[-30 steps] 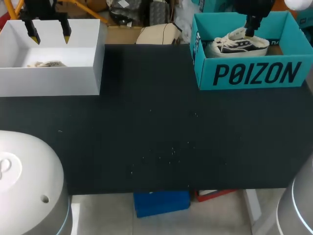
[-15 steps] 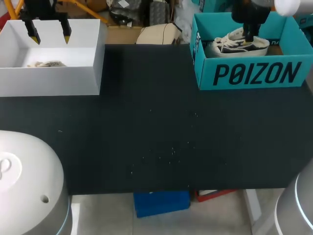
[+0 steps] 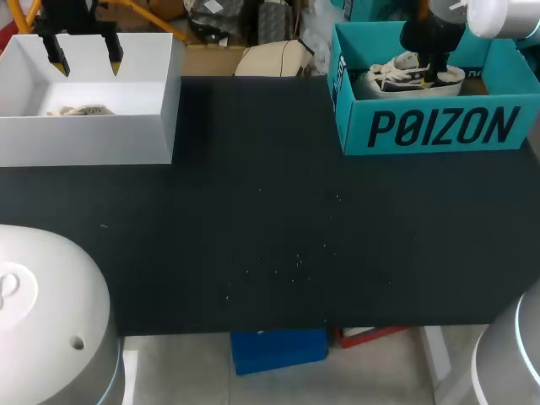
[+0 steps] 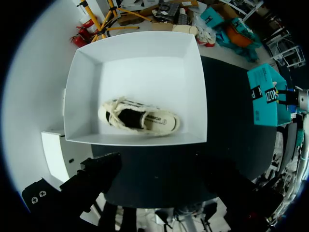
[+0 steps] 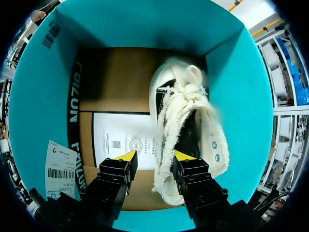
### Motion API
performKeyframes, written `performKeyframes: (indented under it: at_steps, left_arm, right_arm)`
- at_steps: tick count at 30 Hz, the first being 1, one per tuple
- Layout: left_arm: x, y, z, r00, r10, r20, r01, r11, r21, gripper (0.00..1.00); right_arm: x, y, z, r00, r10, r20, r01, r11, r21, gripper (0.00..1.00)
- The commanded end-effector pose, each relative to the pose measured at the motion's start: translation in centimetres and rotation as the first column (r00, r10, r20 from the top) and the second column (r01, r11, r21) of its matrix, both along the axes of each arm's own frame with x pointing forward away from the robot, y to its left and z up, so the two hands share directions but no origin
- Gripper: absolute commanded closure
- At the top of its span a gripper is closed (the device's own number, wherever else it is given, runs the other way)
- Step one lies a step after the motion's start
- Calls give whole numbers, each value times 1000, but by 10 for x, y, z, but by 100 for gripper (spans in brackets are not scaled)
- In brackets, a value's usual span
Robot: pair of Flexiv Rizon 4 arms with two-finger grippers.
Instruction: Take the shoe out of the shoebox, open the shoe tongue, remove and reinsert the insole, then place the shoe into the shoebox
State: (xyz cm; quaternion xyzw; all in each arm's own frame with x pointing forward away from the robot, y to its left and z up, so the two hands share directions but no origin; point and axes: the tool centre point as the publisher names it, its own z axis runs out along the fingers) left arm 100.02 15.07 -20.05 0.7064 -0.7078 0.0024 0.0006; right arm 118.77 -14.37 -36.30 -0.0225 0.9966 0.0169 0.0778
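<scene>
Right, head view first. The right gripper (image 3: 432, 74) is down inside the teal box (image 3: 439, 126) at the far right corner of the table (image 3: 253, 219), right over the shoe (image 3: 405, 78) lying in it. The left gripper (image 3: 84, 61) hangs spread and empty above the white box (image 3: 93, 139) at the far left, where the other shoe (image 3: 80, 110) lies.

Left wrist view now: the other shoe lies flat on the white box's floor, well clear of the fingers. The teal box sits well apart across the table.

Right wrist view, and here's the action. The fingers stand apart, straddling the shoe's side wall. One tip is at the opening, the other outside it, above the paper sheet (image 5: 120, 135) on the box floor. No pinch yet, I'd say, because a gap shows beside the outer tip.

The danger is that soft, frayed edge. If the fingers catch only fringe or lace, the shoe could slip out on the lift. It also lies close against the box wall, so a crooked pull might snag it or drag the box along. Those walls hem the gripper in on all sides.
</scene>
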Motion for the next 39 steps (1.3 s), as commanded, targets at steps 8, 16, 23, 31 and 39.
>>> performKeyframes:
  at_steps: [8, 16, 23, 31, 39]
  left_arm:
    - [0, 0, 0, 1000, 0, -1, 0, 1000, 1, 0]
    - [0, 0, 0, 1000, 0, -1, 0, 1000, 1, 0]
    - [0, 0, 0, 1000, 0, -1, 0, 1000, 1, 0]
    - [0, 0, 0, 1000, 0, -1, 0, 1000, 1, 0]
    - [0, 0, 0, 1000, 0, -1, 0, 1000, 1, 0]
  right_arm:
    - [13, 5, -29, 999, 34, -23, -35, 999, -8, 58]
    - [18, 2, -43, 997, 74, -4, -75, 996, -49, 58]
    - [21, -2, -48, 998, 64, 17, -63, 995, -72, 92]
    - [22, -6, -29, 998, 48, 37, -45, 996, -74, 100]
    - [8, -14, 18, 997, -1, 81, 5, 999, -50, 100]
